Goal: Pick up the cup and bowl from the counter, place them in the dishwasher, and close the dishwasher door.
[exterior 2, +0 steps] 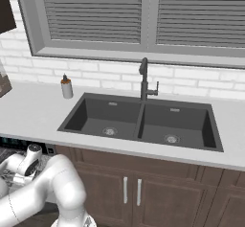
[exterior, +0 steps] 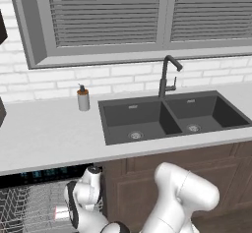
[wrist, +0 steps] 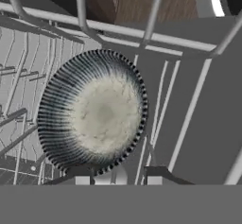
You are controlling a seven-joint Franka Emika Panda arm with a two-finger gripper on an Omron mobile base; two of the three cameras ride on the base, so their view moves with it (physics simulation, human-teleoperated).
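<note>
Below the tool (wrist: 118, 180), the bowl (wrist: 92, 112) occupies the wire rack (wrist: 189, 109); open rack space lies beside it. Rack wires cross above. On the surface (exterior: 49, 133), the soap dispenser (exterior: 83, 98) and faucet (exterior: 167, 77) obstruct; the remainder is open.

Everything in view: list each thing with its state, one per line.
bowl: lying in the wire rack, mouth toward the camera, free of the fingers
fingers: apart, just below the bowl
dishwasher: open, rack pulled out
tap: no water running
sink: empty
soap bottle: upright on the counter
</note>
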